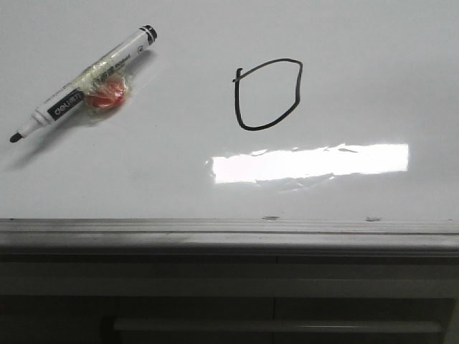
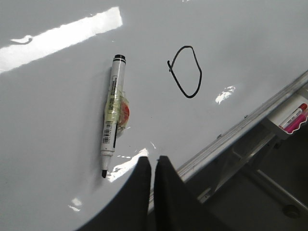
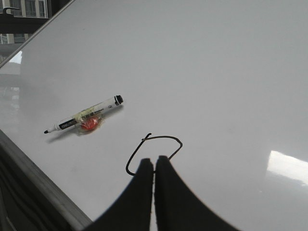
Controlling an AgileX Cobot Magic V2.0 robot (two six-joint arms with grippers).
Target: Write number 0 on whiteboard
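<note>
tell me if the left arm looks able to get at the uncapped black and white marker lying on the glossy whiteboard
Probably yes. The black and white marker lies flat on the glossy whiteboard with nothing over or against it, just ahead of the left gripper, whose fingers are closed and would need to open.

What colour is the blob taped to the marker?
Red-orange blob on the marker, clearest in the front view.

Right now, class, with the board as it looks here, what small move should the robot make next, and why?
Probably none beyond keeping both arms back. The number 0 is already a closed black loop on the whiteboard, and the marker lies uncapped to its left, held by neither arm. The left gripper and right gripper are both shut and empty, so the writing looks finished.
</note>
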